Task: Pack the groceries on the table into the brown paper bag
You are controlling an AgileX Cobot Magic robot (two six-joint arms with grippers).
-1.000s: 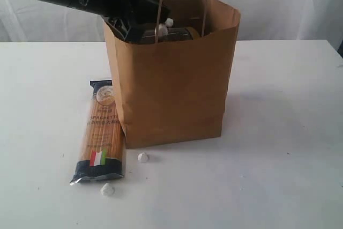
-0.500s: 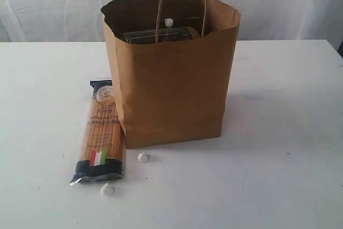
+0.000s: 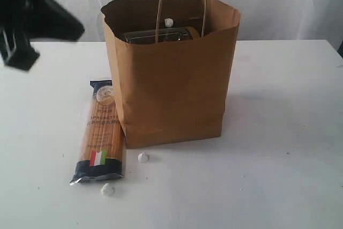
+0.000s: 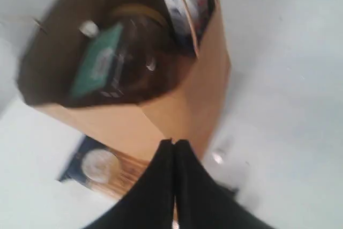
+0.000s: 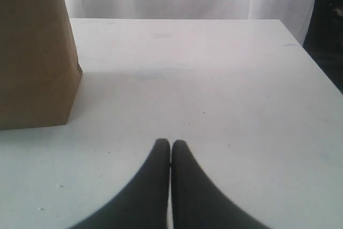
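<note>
Spaghetti packet (image 3: 99, 132) is lying beside the brown paper bag (image 3: 171, 79), long axis running front-to-back, nearest my left gripper (image 4: 173, 143); I'm seeing that gripper and the right one each pinched shut, the right one empty.

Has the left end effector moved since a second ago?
Yes. In the exterior view the left end effector was in the mouth of the bag; now it is out and off to the bag's left, a little higher up.
</note>
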